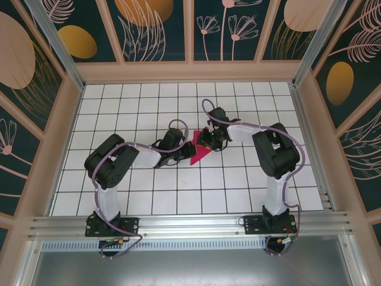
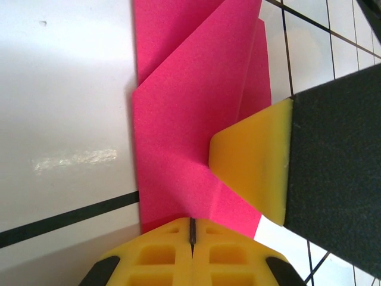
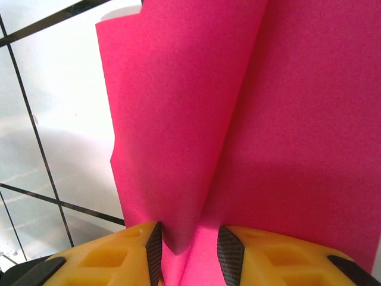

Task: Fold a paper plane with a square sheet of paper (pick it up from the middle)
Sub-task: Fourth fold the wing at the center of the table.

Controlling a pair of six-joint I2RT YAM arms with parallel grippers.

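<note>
Two arms reach in from opposite sides and meet at the paper (image 1: 199,152), a bright pink sheet with several folded layers. It sits about the middle of the white, black-lined counter (image 1: 119,107). From above, the paper reads as a rough triangle with one corner pointing toward the arm bases. The left end effector (image 1: 180,146) is at the paper's left edge and the right end effector (image 1: 208,140) over the paper, close to the left one. In the left wrist view the paper (image 2: 184,119) spreads away from the left end effector (image 2: 191,231). Its yellow fingers are pressed together with only a thin seam between them, pinched on the near edge of the paper where a raised crease runs into the seam. To the right of that crease, a yellow-and-black finger (image 2: 256,167) of the right arm rests against the paper's top layer. In the right wrist view the paper (image 3: 274,119) stands up in a tall fold. The right end effector (image 3: 189,239) has its fingers apart, with the lower tip of that fold hanging in the gap between them, close to the left pad.
</note>
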